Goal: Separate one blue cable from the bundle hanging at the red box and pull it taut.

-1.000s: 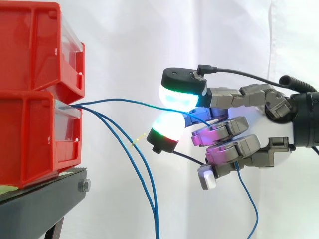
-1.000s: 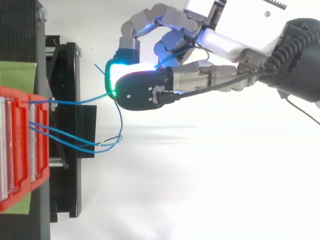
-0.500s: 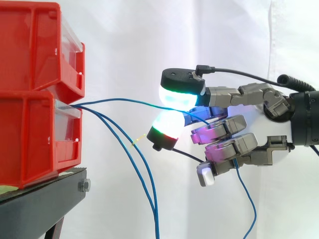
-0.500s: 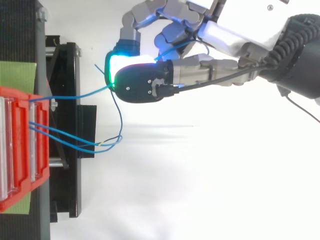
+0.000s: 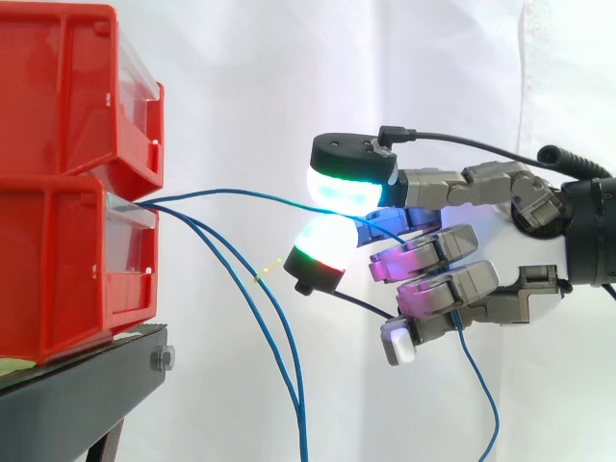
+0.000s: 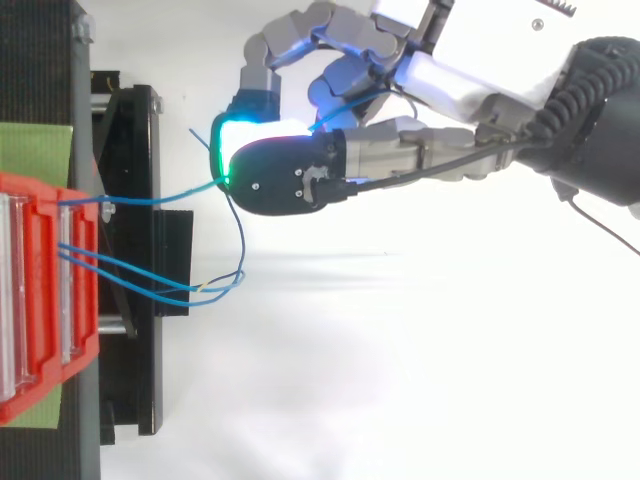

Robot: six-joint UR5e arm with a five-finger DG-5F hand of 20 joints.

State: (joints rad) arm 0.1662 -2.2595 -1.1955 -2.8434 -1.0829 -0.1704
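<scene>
Far left: red box (image 5: 58,269), lower of two stacked bins, on a black stand (image 5: 77,385). Unmoved against both earlier pictures.

At the box front: three blue leads leaving the lower bin. Two of them, the loose cables (image 5: 299,433), drooping together toward the bottom edge. Same hang as a second ago.

Centre: separated blue cable (image 5: 241,192), well apart from the other two, running from the box front across to the robot hand. Bowed in a shallow arc in the side view, so judged not yet taut. Sagged a little more half a second ago in the top view; now back near the line of a second ago.

Right of centre: robot hand (image 5: 433,252), curled, with two glowing pads (image 5: 348,185) pinching the separated blue cable, one above and one below. Shifted slightly sideways half a second ago, since returned almost to the place of a second ago. Net gain in distance from the red box: next to none. Separation judged done; pull judged barely begun.

Far right: free tail of the same cable, dropping out of the robot hand toward the bottom edge.
</scene>
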